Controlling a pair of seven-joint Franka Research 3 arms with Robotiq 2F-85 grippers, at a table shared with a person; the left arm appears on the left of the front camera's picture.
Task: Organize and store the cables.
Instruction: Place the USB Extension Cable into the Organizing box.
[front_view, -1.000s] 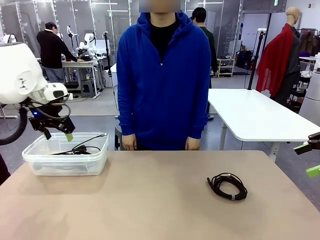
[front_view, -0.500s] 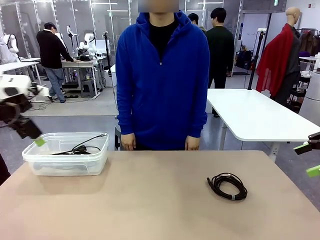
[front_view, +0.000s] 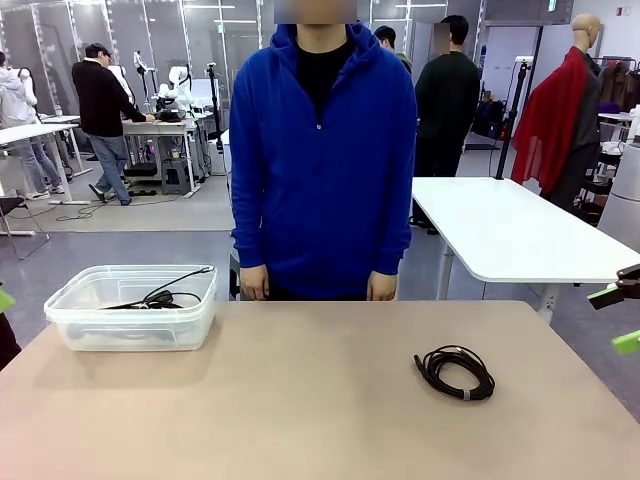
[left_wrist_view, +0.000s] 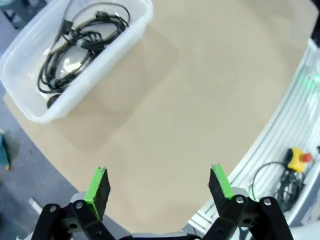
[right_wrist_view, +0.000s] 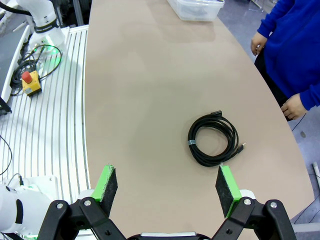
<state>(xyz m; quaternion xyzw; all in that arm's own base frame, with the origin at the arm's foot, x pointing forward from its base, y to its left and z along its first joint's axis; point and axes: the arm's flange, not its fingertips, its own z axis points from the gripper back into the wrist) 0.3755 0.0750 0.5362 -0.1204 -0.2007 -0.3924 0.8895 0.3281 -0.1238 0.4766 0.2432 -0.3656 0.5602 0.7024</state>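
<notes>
Tabletop (front_view: 320, 420): a tan surface with a rounded edge, carrying a clear plastic bin toward the robot's left and one loose cable toward the right.
Bin (front_view: 132, 307): clear plastic, rectangular and lidless, near the tabletop's far left corner. From the left wrist it sits at the upper left (left_wrist_view: 30, 102), with its long side along the tabletop edge.
Cable in the bin (left_wrist_view: 80, 42): thin black cord in a loose tangle of loops on the bin floor, with a dark plug near one end. In the front view one strand (front_view: 170, 285) rises to the bin's far rim.
Cable on the tabletop (front_view: 455, 372): a black cord wound in a neat coil, lying flat on the right half, well apart from the bin. In the right wrist view (right_wrist_view: 213, 140) a pale band wraps one side of the coil and a small connector sticks out from the loop.
Left pincer (left_wrist_view: 159, 186): released, with its green pads spread wide and nothing between them, above bare tabletop near the robot's side, well apart from the bin.
Right pincer (right_wrist_view: 167, 190): released and empty, fingers wide apart, held above the tabletop with the coil ahead of the fingertips. Its green pads (front_view: 625, 320) show at the right edge of the front view.
Person (front_view: 325, 150): in a blue hooded top, standing at the far side with both hands hanging by the tabletop edge.
</notes>
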